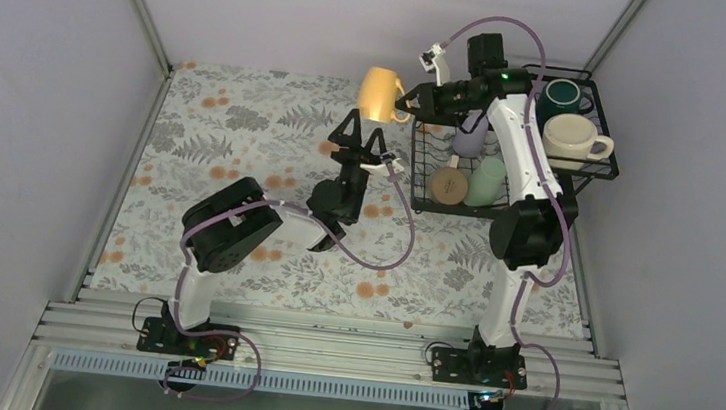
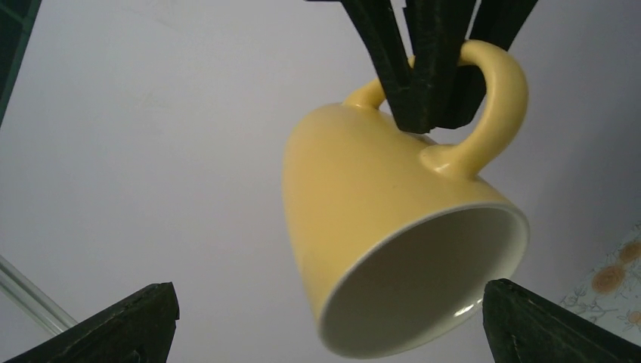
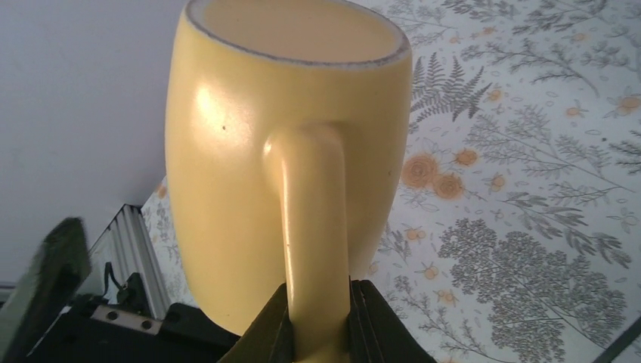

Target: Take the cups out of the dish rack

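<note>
Floral-print worktop [image 1: 246, 123], plain grey walls [image 1: 39, 83]. Right hand [image 1: 412, 97] clamps the yellow mug [image 1: 380, 94] by its handle. The left hand [image 1: 364, 127] is spread apart.

light: bright, even, soft shadows
glare: sheen on mug [image 3: 249, 151] above right claw [image 3: 319, 333]
blur: soft left of claw

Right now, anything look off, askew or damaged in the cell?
Only the yellow mug: it hangs in mid-air left of the dish rack, tilted mouth-down, pinched by its handle alone in the right claw. The open left claw sits just under it, not touching. No spill or damage visible.
</note>
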`<action>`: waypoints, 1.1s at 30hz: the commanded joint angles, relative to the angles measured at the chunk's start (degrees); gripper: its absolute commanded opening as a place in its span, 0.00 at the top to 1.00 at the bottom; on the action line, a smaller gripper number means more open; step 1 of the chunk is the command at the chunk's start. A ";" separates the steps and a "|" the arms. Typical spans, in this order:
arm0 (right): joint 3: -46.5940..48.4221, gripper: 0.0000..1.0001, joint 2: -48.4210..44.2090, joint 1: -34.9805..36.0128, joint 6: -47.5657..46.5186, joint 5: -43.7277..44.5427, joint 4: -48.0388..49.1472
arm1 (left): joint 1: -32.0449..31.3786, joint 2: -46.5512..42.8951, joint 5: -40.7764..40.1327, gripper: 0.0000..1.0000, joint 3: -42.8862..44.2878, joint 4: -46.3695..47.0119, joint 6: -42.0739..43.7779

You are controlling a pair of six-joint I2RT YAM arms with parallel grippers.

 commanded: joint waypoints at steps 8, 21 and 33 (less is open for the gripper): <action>-4.18 0.97 -6.09 0.47 -3.98 -6.95 -0.84 | 1.86 2.73 4.42 0.01 4.41 17.15 2.07; -3.89 0.97 -5.01 0.59 -5.28 -7.55 -3.24 | 3.34 2.38 5.47 0.63 6.51 17.13 2.40; -4.46 0.90 -4.88 0.70 -5.05 -7.06 -2.78 | 3.32 2.02 4.75 0.98 6.85 17.11 3.06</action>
